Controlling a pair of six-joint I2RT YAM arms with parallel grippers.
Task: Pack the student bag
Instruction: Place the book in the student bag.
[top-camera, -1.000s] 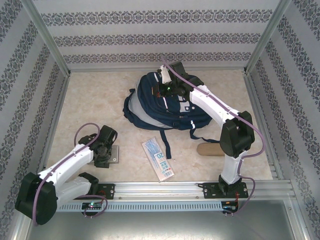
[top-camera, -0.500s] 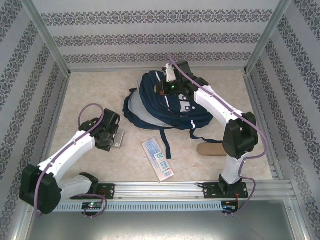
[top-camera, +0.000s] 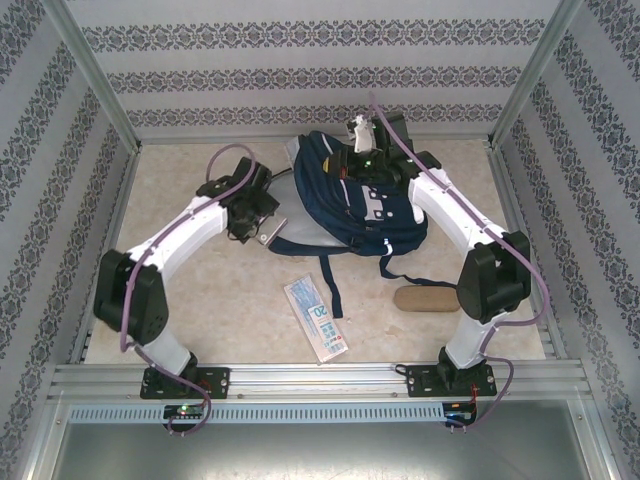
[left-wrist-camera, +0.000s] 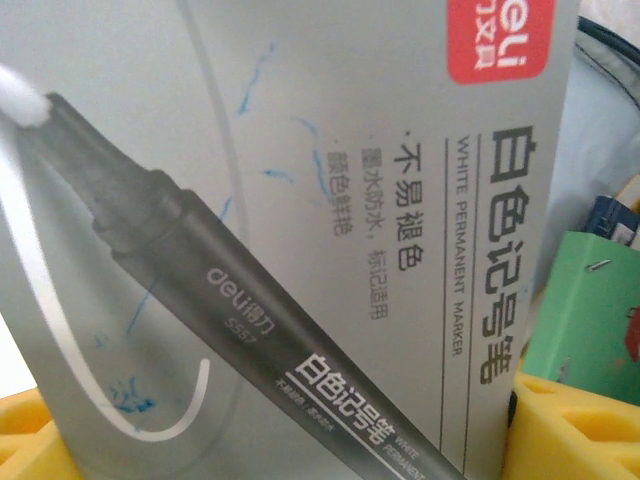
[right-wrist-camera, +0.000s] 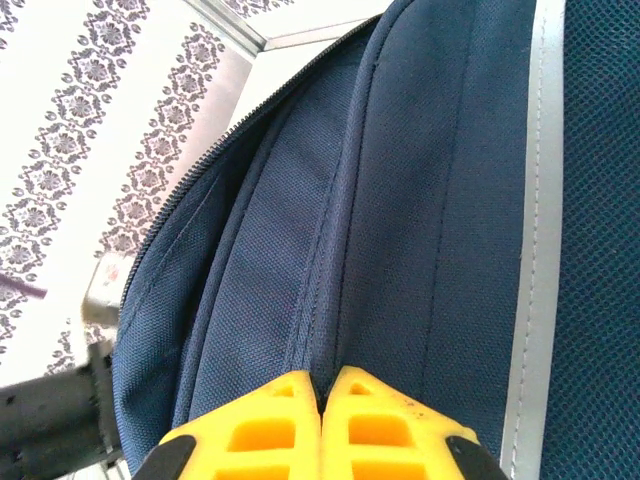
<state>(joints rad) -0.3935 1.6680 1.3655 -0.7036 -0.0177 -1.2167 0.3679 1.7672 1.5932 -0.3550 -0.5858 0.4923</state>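
The student bag (top-camera: 340, 205) lies at the middle of the table's (top-camera: 200, 290) far edge, its upper fabric pinched in the closed right gripper (right-wrist-camera: 322, 390). The left gripper (top-camera: 256, 222) — clamped on a grey marker box (left-wrist-camera: 300, 200) — is just left of the bag. A second ago it hung by the near-left corner.

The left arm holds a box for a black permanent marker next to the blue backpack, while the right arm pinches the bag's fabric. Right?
Not quite. The marker box is for a white permanent marker, as its printing in the left wrist view shows. Otherwise yes: the left tool holds it beside the student bag, whose fabric the right tool pinches.
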